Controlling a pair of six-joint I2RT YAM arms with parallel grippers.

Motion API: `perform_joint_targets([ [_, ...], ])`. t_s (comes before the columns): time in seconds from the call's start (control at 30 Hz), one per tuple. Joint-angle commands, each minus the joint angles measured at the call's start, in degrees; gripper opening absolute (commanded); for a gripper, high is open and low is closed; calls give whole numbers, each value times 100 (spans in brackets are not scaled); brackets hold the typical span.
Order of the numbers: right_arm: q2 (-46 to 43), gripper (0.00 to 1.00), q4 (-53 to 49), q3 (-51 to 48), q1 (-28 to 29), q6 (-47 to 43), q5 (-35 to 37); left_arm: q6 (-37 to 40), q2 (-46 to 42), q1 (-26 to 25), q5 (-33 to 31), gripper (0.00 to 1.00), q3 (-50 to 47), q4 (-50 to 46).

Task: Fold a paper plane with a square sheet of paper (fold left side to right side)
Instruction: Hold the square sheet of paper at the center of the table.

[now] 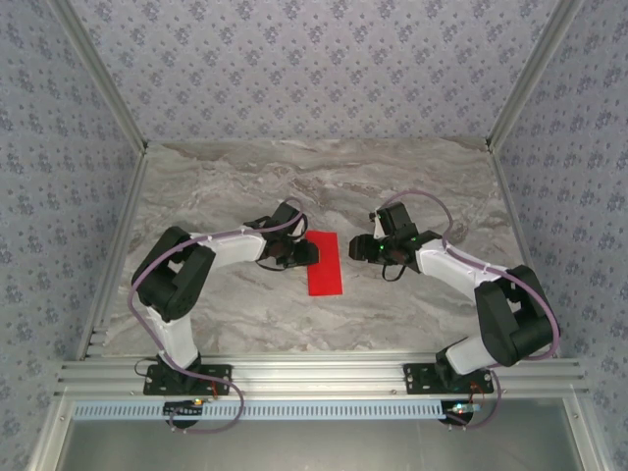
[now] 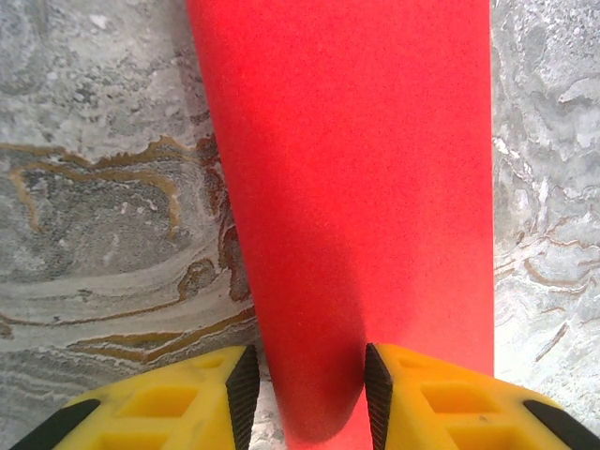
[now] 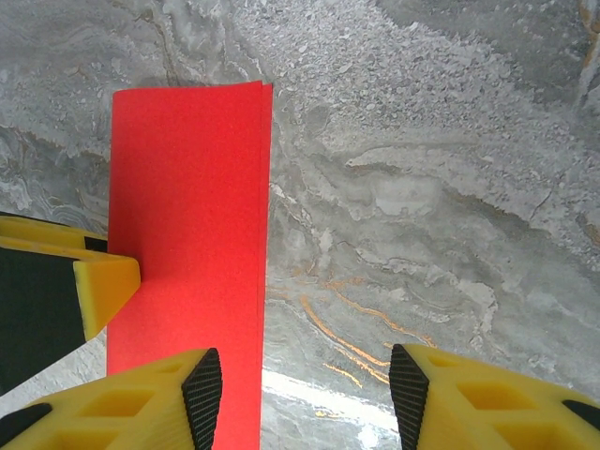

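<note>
The square sheet of paper [image 1: 324,263] is bright red and lies on the marble table folded in half into a narrow upright strip. Its two loose edges [image 3: 263,187] are stacked on the right side. A paper plane is out of view. My left gripper [image 1: 309,252] is at the strip's left edge. Its jaws stand apart [image 2: 309,394] and straddle that edge, one finger over the table and the other over the paper. One of its yellow fingertips [image 3: 105,284] rests on the paper. My right gripper [image 1: 355,248] is open [image 3: 305,394] beside the right edge, gripping nothing.
The grey marble table [image 1: 412,186] stretches bare behind and beside the paper. Patterned walls [image 1: 314,59] close it in at the back and sides. An aluminium rail [image 1: 314,378] at the near edge carries both arm bases.
</note>
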Motion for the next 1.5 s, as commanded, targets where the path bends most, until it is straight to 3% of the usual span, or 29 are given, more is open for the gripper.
perform_joint_targets([
  [0.0, -141, 55, -94, -73, -5, -88, 55, 115, 229, -70, -83, 38, 51, -241],
  [1.07, -132, 56, -53, -97, 32, -49, -95, 213, 455, -124, -108, 43, 297, -428],
  [1.47, 399, 48, 216, 87, 263, 63, -612, 219, 455, -125, -112, 43, 284, -435],
])
